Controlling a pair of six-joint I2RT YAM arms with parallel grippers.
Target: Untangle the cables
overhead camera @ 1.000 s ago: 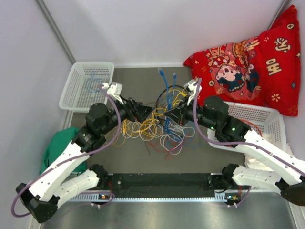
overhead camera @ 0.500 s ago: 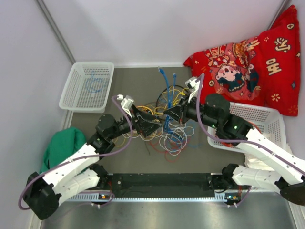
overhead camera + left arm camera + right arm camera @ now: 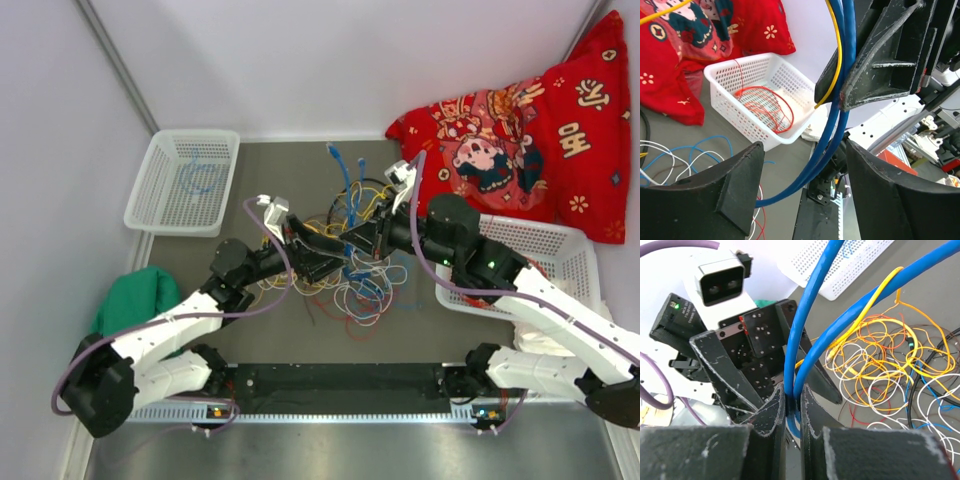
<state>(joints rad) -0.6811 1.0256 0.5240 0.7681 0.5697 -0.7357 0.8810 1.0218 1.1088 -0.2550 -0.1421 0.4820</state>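
Observation:
The cables (image 3: 350, 265) lie as a tangle of yellow, orange, white, red, blue and black loops mid-table. My right gripper (image 3: 352, 240) is shut on a doubled blue cable (image 3: 805, 315) and holds it up off the tangle; in the right wrist view the gripper (image 3: 792, 389) pinches both strands. My left gripper (image 3: 335, 258) is open, right opposite the right one. In the left wrist view the blue cable (image 3: 835, 145) runs between its spread fingers (image 3: 715, 195) without touching them. Two blue plug ends (image 3: 335, 155) point to the far side.
A white basket (image 3: 185, 180) at the far left holds a blue cable. A second white basket (image 3: 520, 250) under the right arm holds a red cable (image 3: 765, 97). A red printed cushion (image 3: 520, 130) lies at the far right, a green cloth (image 3: 135, 300) at the left edge.
My left arm has swung right and toward the near side, high above the tangle, so its open gripper now straddles the blue cable. My right gripper has kept its hold and hardly moved.

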